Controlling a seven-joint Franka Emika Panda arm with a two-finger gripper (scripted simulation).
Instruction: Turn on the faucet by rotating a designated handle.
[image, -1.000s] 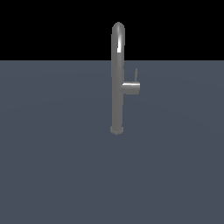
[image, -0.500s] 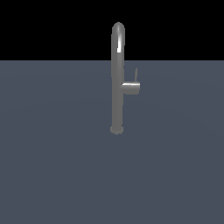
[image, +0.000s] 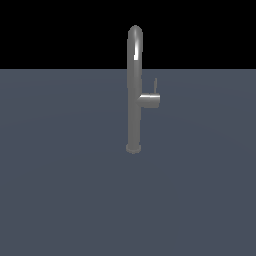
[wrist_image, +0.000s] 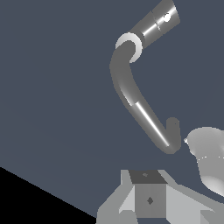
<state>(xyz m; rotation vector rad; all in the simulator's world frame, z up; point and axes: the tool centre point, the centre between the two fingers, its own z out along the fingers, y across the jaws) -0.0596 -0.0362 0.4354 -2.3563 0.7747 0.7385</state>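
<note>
one faucet (image: 134, 95) is seen in the exterior view, standing upright on a flat grey surface (image: 60, 200) a little past its middle. from its tube one short side stub (image: 149, 100) sticks out toward 3 o'clock, and on the end of that stub one thin handle (image: 155, 85) points up toward 12 o'clock.

the turning is judged not yet begun — the handle is untouched, and no arm is seen in the exterior view. all of the work is left: the approach, the contact with the lever, and the rotation.

in the wrist view the faucet is looked down on from above, and one gripper (wrist_image: 149, 205) is seen only in part — whether its fingers are apart or together cannot be told.
</note>
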